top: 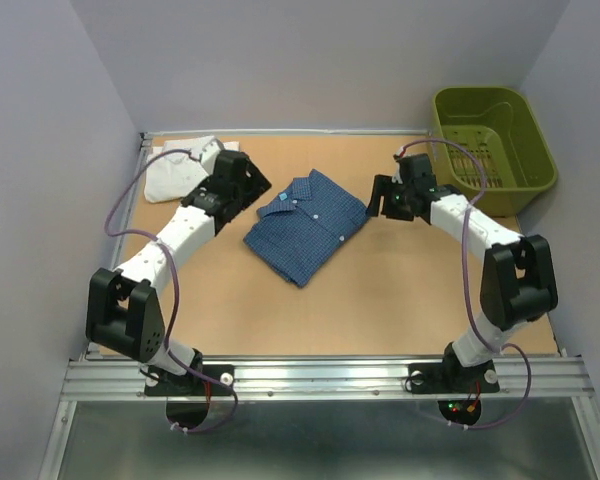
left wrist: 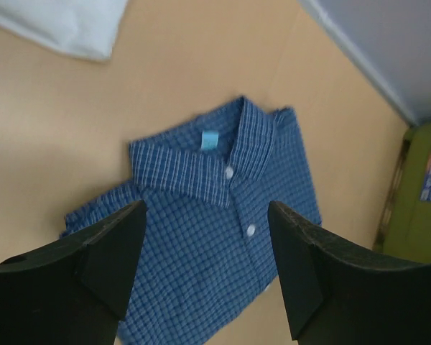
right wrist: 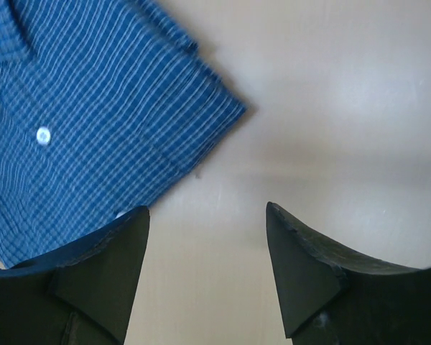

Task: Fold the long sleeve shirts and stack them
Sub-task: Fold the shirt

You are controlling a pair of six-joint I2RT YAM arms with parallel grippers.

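Note:
The dark blue checked shirt (top: pixel 307 222) lies folded at the table's middle, collar toward the back. It also shows in the left wrist view (left wrist: pixel 215 237) and the right wrist view (right wrist: pixel 86 122). The white shirt (top: pixel 180 168) lies folded at the back left corner; its edge shows in the left wrist view (left wrist: pixel 65 25). My left gripper (top: pixel 252 190) is open and empty, hovering at the blue shirt's left edge (left wrist: pixel 208 273). My right gripper (top: pixel 385 198) is open and empty, just right of the blue shirt, above bare table (right wrist: pixel 208 273).
An olive-green plastic basket (top: pixel 492 140) stands at the back right, on the tabletop's corner, also at the right edge of the left wrist view (left wrist: pixel 424 194). Grey walls close the back and sides. The wooden tabletop (top: pixel 380 300) spreads in front of the shirt.

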